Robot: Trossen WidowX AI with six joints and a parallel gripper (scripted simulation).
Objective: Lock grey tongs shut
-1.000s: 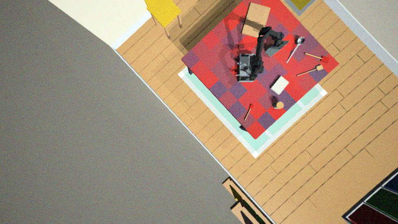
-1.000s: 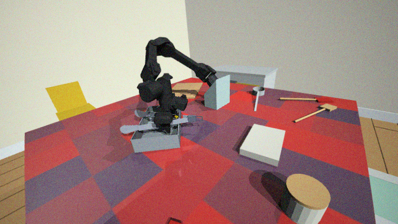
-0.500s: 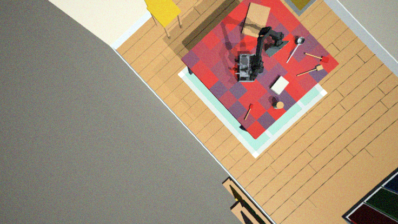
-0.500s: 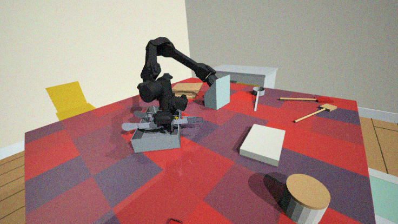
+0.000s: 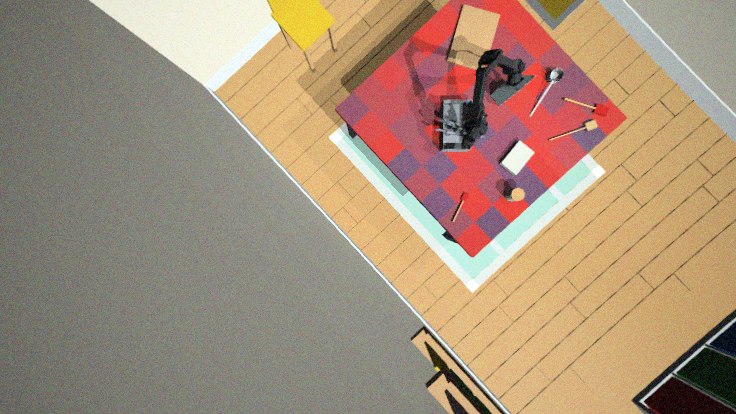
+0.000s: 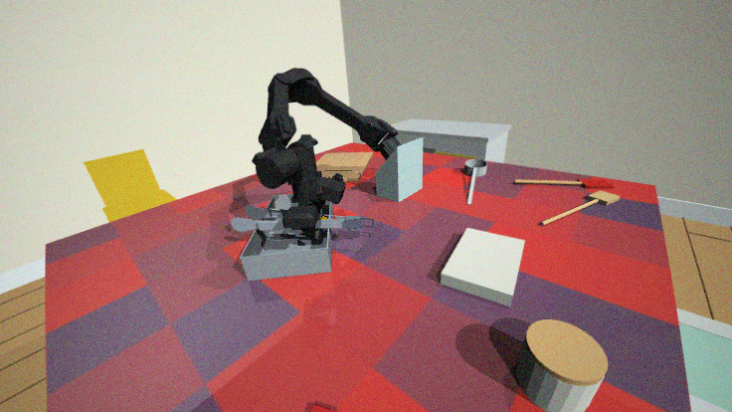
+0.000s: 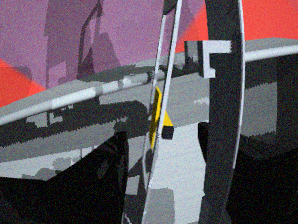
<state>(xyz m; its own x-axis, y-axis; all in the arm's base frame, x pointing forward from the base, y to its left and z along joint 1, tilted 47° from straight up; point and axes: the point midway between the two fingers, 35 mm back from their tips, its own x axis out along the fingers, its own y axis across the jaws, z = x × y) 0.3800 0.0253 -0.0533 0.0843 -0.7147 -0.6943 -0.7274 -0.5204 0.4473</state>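
Observation:
The grey tongs (image 6: pixel 243 224) (image 7: pixel 226 125) lie roughly level across the roasting tin (image 5: pixel 455 145) (image 6: pixel 291 265) (image 7: pixel 65 102), with their two wide ends past its left wall in the exterior view. Those ends stand slightly apart. My gripper (image 6: pixel 306 233) (image 7: pixel 162 135) is down over the tin with its fingers around both tong arms, shut on the tongs with the arms partly squeezed together. A yellow piece (image 7: pixel 165 119) with a black tip shows between the arms. Finger contact is partly hidden. The wooden board (image 5: pixel 479 25) (image 6: pixel 343 161) lies apart from them at the table's back, with no tongs on it.
A pale blue wedge block (image 5: pixel 506 93) (image 6: pixel 410 171) stands near my arm's base. A white box (image 5: pixel 517 157) (image 6: pixel 483 264), a lidded round canister (image 5: pixel 517 194) (image 6: pixel 566 353), a long-handled pan (image 5: pixel 555 75) (image 6: pixel 475 167) and several mallets lie elsewhere on the checkered table.

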